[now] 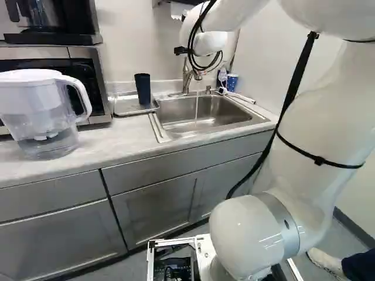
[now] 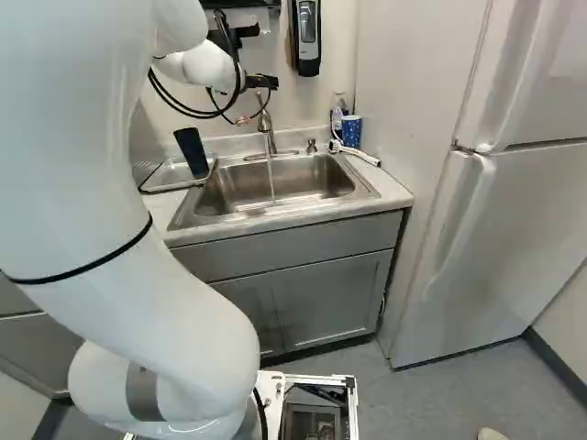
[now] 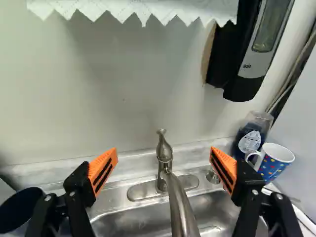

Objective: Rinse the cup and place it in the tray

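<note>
Cup point(image 1: 143, 89), dark and upright, stands in the metal tray point(image 1: 120, 111) at ten o'clock from the sink point(image 1: 176, 132) in the left base view, so you may judge the placing done; the rinse you can't confirm. Your gripper point(image 3: 164, 155) is wide and empty, its two fingers on either side of the faucet point(image 3: 180, 207), touching neither side. Water point(image 2: 271, 180) runs from the spout at twelve o'clock over the sink in the right base view, so shutting it off looks like your next job. Close off-centre and one finger would land first, shoving the faucet sideways; push the handle point(image 3: 162, 140) the wrong way and the flow could grow. Swing towards nine o'clock while low and you could knock the cup over; drift towards three and the spotted mug point(image 3: 276, 164) is at risk. You can't see inside the cup well enough to tell wet from dry, the wrist view cuts it off, and the spout's tip is out of that view too.
</note>
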